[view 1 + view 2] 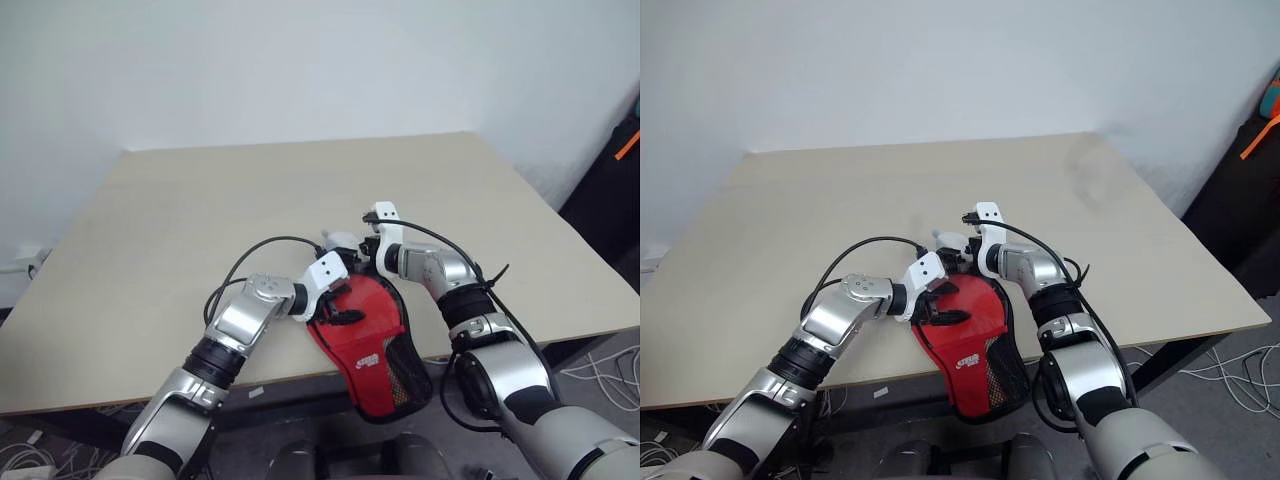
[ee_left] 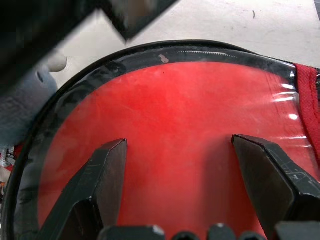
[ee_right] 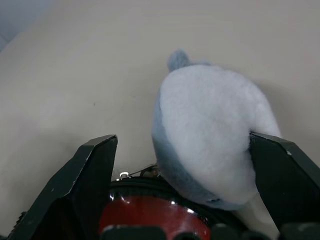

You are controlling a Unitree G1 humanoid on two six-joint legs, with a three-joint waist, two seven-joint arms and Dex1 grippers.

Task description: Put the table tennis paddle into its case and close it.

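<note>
The case (image 1: 378, 350) lies at the table's near edge, red on top, with its black mesh narrow end hanging over the edge. Its black zip rim (image 2: 150, 50) runs round a clear plastic panel. The red blade of the table tennis paddle (image 2: 175, 110) shows through that panel, and its handle is hidden. My left gripper (image 2: 178, 141) is open above the panel, its fingertips (image 2: 112, 155) close to the plastic. My right gripper (image 3: 181, 137) stands open at the case's round far end, above its rim (image 3: 150, 187).
A small grey and white plush toy (image 3: 215, 130) sits on the table (image 1: 200, 200) just past the case, between my right gripper's fingers and against one of them. Cables lie on the floor at the right (image 1: 610, 365).
</note>
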